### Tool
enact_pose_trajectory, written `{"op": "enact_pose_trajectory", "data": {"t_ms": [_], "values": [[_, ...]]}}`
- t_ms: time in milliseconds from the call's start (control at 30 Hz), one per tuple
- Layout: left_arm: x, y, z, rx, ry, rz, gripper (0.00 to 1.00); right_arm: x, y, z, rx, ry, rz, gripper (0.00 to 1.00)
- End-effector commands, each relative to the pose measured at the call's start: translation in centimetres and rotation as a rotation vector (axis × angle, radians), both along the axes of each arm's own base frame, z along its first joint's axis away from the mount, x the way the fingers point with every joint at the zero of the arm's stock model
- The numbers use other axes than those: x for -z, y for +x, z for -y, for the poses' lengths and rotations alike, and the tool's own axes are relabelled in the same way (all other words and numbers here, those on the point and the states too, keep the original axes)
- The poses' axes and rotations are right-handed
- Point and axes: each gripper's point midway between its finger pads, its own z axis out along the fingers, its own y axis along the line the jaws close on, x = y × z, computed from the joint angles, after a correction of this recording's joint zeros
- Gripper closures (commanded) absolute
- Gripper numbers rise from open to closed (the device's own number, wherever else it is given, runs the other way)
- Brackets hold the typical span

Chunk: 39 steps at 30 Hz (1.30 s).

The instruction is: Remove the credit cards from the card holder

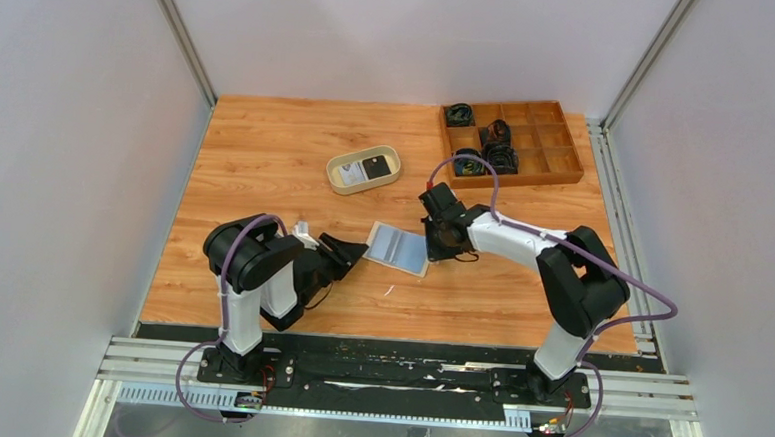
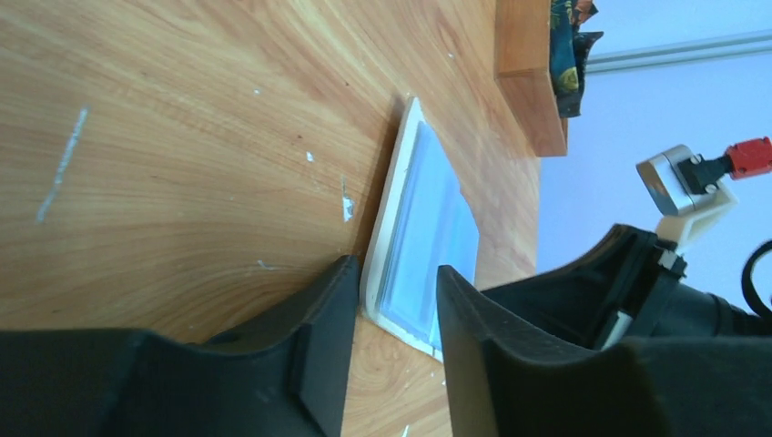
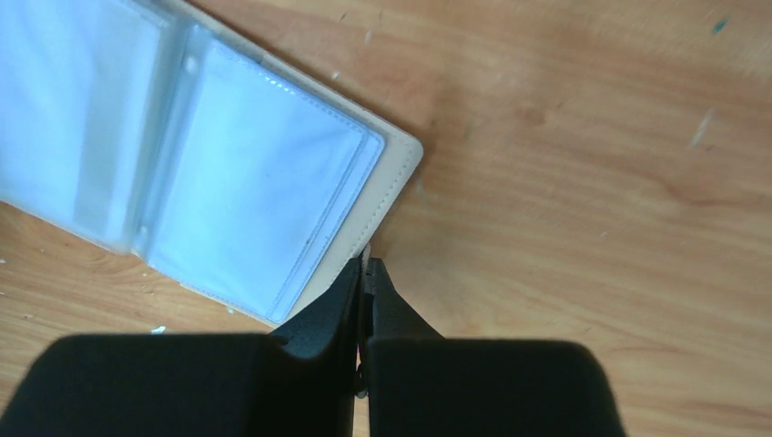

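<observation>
The card holder (image 1: 399,247) lies open on the table, cream outside and pale blue inside; its clear pockets look empty in the right wrist view (image 3: 246,191). My left gripper (image 1: 360,255) is open, its jaws on either side of the holder's left corner (image 2: 428,209) without closing on it (image 2: 398,273). My right gripper (image 1: 432,243) is shut at the holder's right edge, with a thin pale sliver, seemingly the snap tab, pinched between its tips (image 3: 367,264). A black credit card (image 1: 375,166) and a white one (image 1: 352,175) lie in the oval tray.
The oval beige tray (image 1: 391,174) stands behind the holder. A brown wooden compartment box (image 1: 557,147) with dark coiled items is at the back right; its corner shows in the left wrist view (image 2: 528,82). Grey walls enclose the table.
</observation>
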Motion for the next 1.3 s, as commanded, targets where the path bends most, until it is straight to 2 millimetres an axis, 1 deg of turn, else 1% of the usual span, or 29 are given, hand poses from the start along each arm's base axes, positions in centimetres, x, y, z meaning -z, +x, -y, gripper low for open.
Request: {"op": "enact_pose_trajectory", "data": {"t_ms": [0, 100, 200, 300, 400, 533, 700, 833, 933, 1133, 1267], "values": [[-1.0, 0.1, 0.7, 0.042, 0.002, 0.051, 0.52, -0.6, 1.8, 0.7, -0.131, 0.059, 0.021, 1.00], [-0.9, 0.2, 1.2, 0.058, -0.006, 0.044, 0.51, -1.2, 2.6, 0.4, -0.212, 0.093, 0.044, 1.00], [-0.6, 0.3, 1.7, 0.070, -0.022, 0.032, 0.52, -1.8, 2.8, -0.8, -0.276, 0.157, 0.049, 1.00], [-0.5, 0.6, 2.3, 0.086, -0.040, 0.024, 0.54, -1.8, 2.9, -1.8, -0.308, 0.200, 0.041, 1.00], [-0.2, 0.6, 2.4, 0.083, -0.045, 0.013, 0.56, -1.7, 3.0, -2.4, -0.319, 0.223, 0.032, 1.00], [0.0, 0.4, 1.8, 0.063, -0.038, 0.004, 0.60, -1.7, 3.1, -2.6, -0.324, 0.229, 0.033, 1.00], [-0.1, 0.4, 0.5, 0.011, -0.022, 0.006, 0.60, -1.6, 3.1, -2.3, -0.321, 0.227, 0.033, 1.00], [-0.1, 0.4, -0.4, -0.028, -0.016, 0.008, 0.59, -1.5, 2.9, -2.3, -0.317, 0.240, 0.028, 1.00], [-0.2, 0.5, -0.6, -0.038, -0.016, 0.010, 0.59, -1.6, 2.8, -2.5, -0.319, 0.256, 0.024, 1.00], [-0.5, 0.7, -1.7, -0.090, -0.005, 0.023, 0.56, -1.3, 2.5, -2.9, -0.319, 0.279, 0.013, 1.00], [-0.6, 0.8, -2.2, -0.117, -0.001, 0.030, 0.55, -1.3, 2.4, -3.0, -0.322, 0.286, 0.007, 1.00]]}}
